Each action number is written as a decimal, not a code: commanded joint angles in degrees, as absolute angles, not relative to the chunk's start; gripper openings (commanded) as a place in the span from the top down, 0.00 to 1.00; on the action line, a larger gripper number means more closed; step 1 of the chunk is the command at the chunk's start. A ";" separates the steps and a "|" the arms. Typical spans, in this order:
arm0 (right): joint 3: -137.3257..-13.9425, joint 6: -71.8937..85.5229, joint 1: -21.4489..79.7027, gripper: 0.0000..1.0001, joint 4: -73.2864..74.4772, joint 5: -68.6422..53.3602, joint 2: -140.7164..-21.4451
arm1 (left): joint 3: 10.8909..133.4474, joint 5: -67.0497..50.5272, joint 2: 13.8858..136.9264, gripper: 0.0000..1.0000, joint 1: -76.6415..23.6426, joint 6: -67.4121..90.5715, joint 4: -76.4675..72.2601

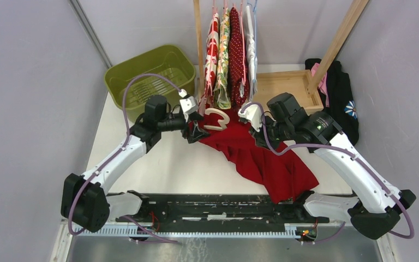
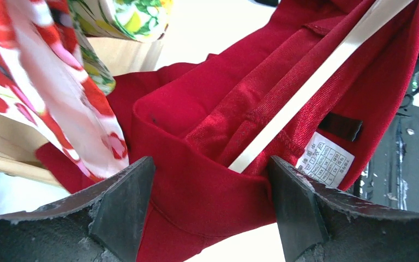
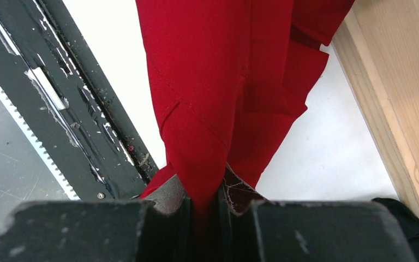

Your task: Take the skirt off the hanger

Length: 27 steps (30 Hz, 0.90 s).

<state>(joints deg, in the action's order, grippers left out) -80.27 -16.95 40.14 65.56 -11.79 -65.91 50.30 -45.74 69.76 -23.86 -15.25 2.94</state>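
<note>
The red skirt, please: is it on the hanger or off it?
On: the hanger has its pale arm tucked inside the waistband of the red skirt.

Bright, even overhead light, soft faint shadows. In wrist views the white surface beside the red fabric skirt glares; cloth nearest the lens blurs slightly.

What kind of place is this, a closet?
Probably a robot practice booth dressed like a laundry corner: plain grey walls, two robot arms on the table, clothes hanging from a wooden rack, and a green basket.
</note>
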 commanded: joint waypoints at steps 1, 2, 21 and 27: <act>-84.86 -18.41 40.67 0.99 59.28 -13.58 -65.46 | 48.25 -49.77 69.54 0.16 -24.57 -10.40 -1.60; -85.16 -18.43 40.69 0.99 59.19 -13.46 -65.71 | 47.73 -50.05 69.58 0.16 -25.11 -9.58 -2.43; -87.18 -18.98 40.71 0.99 55.34 -11.14 -68.11 | 47.94 -46.45 76.37 0.37 -31.67 -8.92 -3.41; -86.85 -19.15 40.70 0.99 54.84 -9.99 -68.32 | 50.09 -42.24 75.98 0.91 -31.64 -11.41 2.90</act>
